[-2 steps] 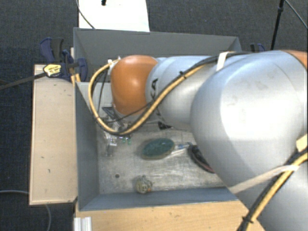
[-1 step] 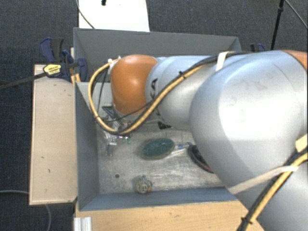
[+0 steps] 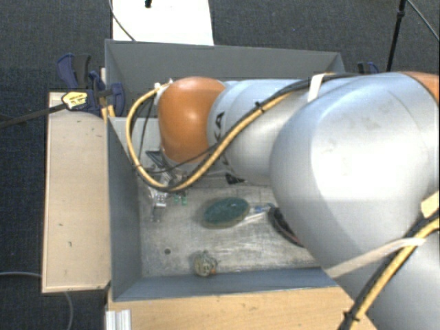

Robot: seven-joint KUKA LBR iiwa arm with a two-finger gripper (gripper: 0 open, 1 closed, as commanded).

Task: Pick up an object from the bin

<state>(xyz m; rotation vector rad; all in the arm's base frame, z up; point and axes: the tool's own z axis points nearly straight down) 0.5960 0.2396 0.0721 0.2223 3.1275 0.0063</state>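
The bin [image 3: 125, 253] is grey, the oval brush [image 3: 224, 212] dark green, the lump [image 3: 204, 263] mottled brown-grey. The arm [image 3: 344, 177] is silver, its cover [image 3: 185, 119] orange, its cable [image 3: 129, 136] yellow.

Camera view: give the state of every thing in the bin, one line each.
Dark green oval brush with clear handle: lying flat mid-bin, untouched.
Small brown knobbly lump: resting by the near wall, apart.
Dark ring-shaped thing: partly hidden under the arm.
Gripper: low near the left wall, left of the brush, holding nothing visible.
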